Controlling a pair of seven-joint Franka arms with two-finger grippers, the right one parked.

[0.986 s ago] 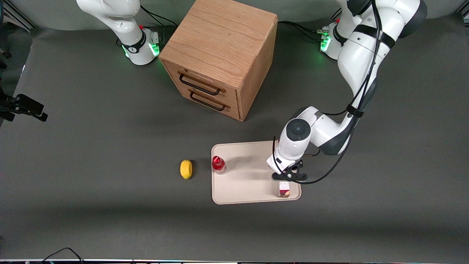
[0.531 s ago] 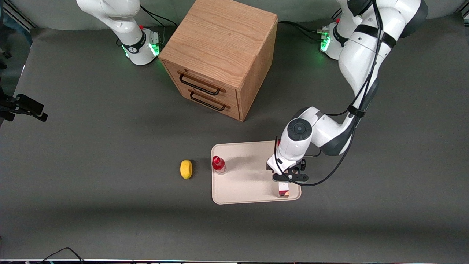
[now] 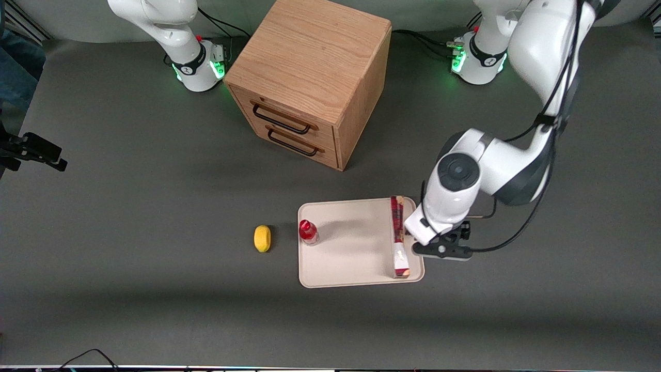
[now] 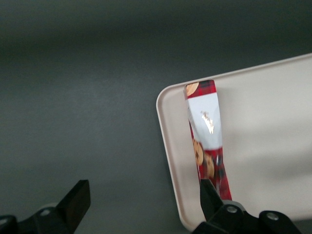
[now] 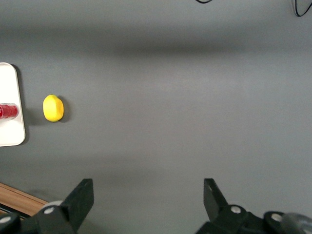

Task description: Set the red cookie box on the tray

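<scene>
— starting from the parked arm's end of the table, what do you see?

— bare grey mat, then a yellow lemon (image 3: pixel 262 238) lying just off the tray (image 3: pixel 351 258) edge. next to it a small red-capped bottle (image 3: pixel 308 231) stands inside the tray's rim. farther from the camera sits the wooden drawer cabinet (image 3: pixel 310 77), well apart from the tray.

— and the red cookie box (image 3: pixel 398 235)?

— lying flat on the tray, along the short edge toward the working arm's end, just inside the rim. it runs nearly the full length of that side, and its end nearest the camera sits near the rounded corner. the middle of the tray between bottle and box is open.

— where is the gripper (image 3: pixel 442 249)?

— just off that same tray edge, above the mat, beside the box. in the wrist view its fingers (image 4: pixel 74 200) are spread wide with nothing between them, and one tip overlaps the box's end.

— room around it?

— open mat toward the working arm's end and toward the camera.
</scene>
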